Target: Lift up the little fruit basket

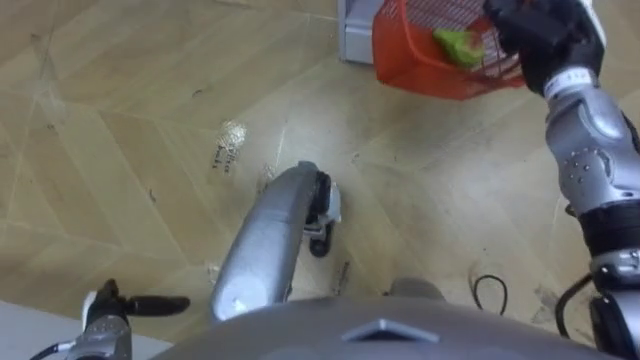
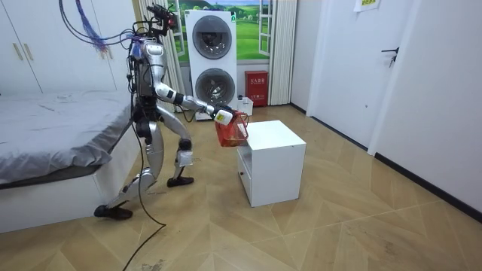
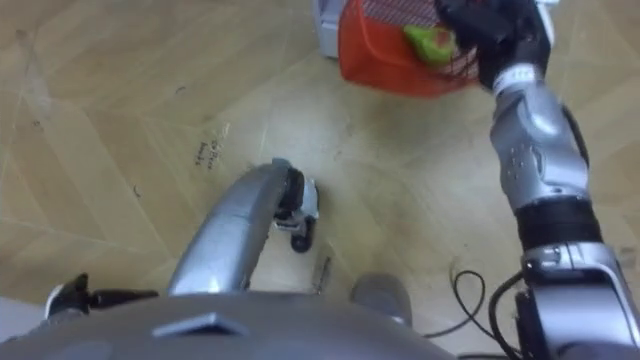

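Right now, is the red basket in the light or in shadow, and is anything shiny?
Left eye view: the red basket, held by the right hand, is evenly lit, and the green fruit inside is plain to see; a pale glint shows on the wood floor. Room view: the white cabinet has a bright top and duller, shaded sides.

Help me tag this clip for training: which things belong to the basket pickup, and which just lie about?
Job: fruit basket, green fruit inside, right robot hand gripping the basket.
Lying about: bed, washing machines.
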Controlling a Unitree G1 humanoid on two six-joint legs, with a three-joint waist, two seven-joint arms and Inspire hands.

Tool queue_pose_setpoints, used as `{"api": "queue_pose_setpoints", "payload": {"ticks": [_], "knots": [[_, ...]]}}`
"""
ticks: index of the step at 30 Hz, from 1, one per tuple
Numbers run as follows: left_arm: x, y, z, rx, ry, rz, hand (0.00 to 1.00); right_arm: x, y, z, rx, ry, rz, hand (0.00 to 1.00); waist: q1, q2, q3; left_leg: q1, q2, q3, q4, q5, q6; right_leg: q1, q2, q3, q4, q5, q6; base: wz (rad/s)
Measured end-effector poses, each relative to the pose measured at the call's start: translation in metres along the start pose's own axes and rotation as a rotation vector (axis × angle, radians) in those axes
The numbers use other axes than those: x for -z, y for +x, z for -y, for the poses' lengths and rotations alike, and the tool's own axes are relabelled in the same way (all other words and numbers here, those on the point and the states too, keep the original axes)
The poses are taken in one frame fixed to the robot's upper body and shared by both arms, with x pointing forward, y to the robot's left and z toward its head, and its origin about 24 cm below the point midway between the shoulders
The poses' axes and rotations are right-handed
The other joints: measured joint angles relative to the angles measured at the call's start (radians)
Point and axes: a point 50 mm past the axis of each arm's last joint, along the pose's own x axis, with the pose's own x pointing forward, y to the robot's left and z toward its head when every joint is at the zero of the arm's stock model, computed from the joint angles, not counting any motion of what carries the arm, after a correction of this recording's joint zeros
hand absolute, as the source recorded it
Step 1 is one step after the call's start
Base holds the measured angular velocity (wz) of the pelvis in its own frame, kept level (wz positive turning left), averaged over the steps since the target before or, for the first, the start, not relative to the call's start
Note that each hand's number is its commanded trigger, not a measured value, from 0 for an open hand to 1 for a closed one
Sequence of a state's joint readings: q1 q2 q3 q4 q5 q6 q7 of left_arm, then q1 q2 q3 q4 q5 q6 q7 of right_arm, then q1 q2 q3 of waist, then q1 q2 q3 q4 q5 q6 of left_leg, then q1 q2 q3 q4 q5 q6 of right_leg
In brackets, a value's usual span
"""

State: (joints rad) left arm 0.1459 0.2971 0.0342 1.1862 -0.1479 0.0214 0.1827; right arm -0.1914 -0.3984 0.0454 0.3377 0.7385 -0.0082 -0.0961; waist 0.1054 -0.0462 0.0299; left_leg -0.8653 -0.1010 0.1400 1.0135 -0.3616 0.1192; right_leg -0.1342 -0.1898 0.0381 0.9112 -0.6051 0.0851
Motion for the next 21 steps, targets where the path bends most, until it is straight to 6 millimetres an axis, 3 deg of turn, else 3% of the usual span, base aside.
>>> {"api": "queue_pose_setpoints", "payload": {"ticks": [1, 3, 4, 6, 8, 11, 13, 15, 17, 19, 21], "knots": [[0.000, 0.000, 0.000, -0.004, 0.000, -0.002, 0.00, -0.001, 0.000, -0.001, -0.003, 0.002, 0.005, 1.00, -0.004, -0.003, 0.0013, 0.013, 0.000, 0.005, -0.013, 0.000, 0.000, -0.001, -0.003, 0.001, 0.010, 0.021, -0.001, 0.00], [0.005, -0.002, 0.001, -0.009, 0.001, -0.014, 0.00, 0.000, -0.003, -0.008, -0.023, 0.021, 0.014, 1.00, -0.025, -0.014, 0.0049, 0.093, -0.008, 0.015, -0.071, 0.002, 0.010, -0.003, -0.018, -0.002, 0.079, 0.157, -0.005, 0.07], [0.005, -0.002, 0.002, -0.008, 0.000, -0.013, 0.00, 0.000, -0.004, -0.008, -0.024, 0.021, 0.016, 1.00, -0.027, -0.013, 0.0044, 0.111, -0.012, 0.013, -0.085, 0.002, 0.013, -0.004, -0.019, -0.005, 0.091, 0.200, -0.009, 0.14], [0.002, -0.003, 0.003, -0.009, 0.002, 0.008, 0.00, 0.000, -0.005, -0.004, -0.019, 0.020, 0.029, 1.00, -0.036, -0.012, 0.0008, 0.191, -0.019, 0.012, -0.153, 0.009, 0.030, 0.002, -0.020, -0.023, 0.100, 0.378, -0.008, 0.12], [0.000, -0.003, 0.004, -0.005, 0.015, 0.028, 0.00, -0.003, -0.007, -0.002, -0.015, 0.022, 0.044, 1.00, -0.033, -0.015, -0.0025, 0.246, -0.024, 0.005, -0.202, 0.013, 0.037, 0.015, -0.023, -0.025, 0.074, 0.433, 0.002, -0.08], [0.001, -0.004, 0.009, 0.008, 0.019, 0.026, 0.00, -0.005, -0.015, -0.005, -0.040, 0.009, 0.067, 1.00, -0.038, -0.021, -0.0053, 0.339, -0.040, -0.006, -0.261, 0.015, 0.041, 0.005, -0.040, -0.049, 0.062, 0.347, 0.003, -0.11], [0.008, -0.006, 0.011, 0.013, 0.021, 0.000, 0.00, -0.006, -0.019, -0.009, -0.073, 0.003, 0.076, 1.00, -0.026, -0.035, -0.0171, 0.378, -0.042, -0.003, -0.267, 0.015, 0.041, 0.020, -0.044, -0.056, 0.041, 0.368, 0.001, -0.34], [0.011, -0.006, 0.011, 0.017, 0.031, -0.026, 0.00, -0.011, -0.020, -0.009, -0.085, 0.008, 0.098, 1.00, -0.031, -0.047, -0.0189, 0.425, -0.029, 0.000, -0.297, 0.015, 0.041, 0.055, -0.026, -0.062, 0.006, 0.420, 0.003, -0.07], [0.013, -0.006, 0.012, 0.024, 0.033, -0.040, 0.00, -0.014, -0.023, -0.007, -0.079, 0.014, 0.111, 1.00, -0.045, -0.059, -0.0255, 0.465, -0.032, -0.003, -0.348, 0.017, 0.039, 0.065, -0.036, -0.089, 0.008, 0.468, 0.008, 0.20], [0.016, -0.007, 0.014, 0.036, 0.047, -0.049, 0.00, -0.019, -0.023, -0.010, -0.093, 0.009, 0.133, 1.00, -0.044, -0.064, -0.0291, 0.478, -0.034, -0.008, -0.369, 0.017, 0.039, 0.067, -0.045, -0.099, 0.009, 0.465, 0.012, -0.03], [0.015, -0.007, 0.015, 0.036, 0.056, -0.042, 0.00, -0.021, -0.025, -0.010, -0.101, 0.003, 0.140, 1.00, -0.048, -0.064, -0.0275, 0.503, -0.033, -0.020, -0.389, 0.017, 0.038, 0.055, -0.037, -0.090, 0.005, 0.396, 0.016, -0.09]]}}
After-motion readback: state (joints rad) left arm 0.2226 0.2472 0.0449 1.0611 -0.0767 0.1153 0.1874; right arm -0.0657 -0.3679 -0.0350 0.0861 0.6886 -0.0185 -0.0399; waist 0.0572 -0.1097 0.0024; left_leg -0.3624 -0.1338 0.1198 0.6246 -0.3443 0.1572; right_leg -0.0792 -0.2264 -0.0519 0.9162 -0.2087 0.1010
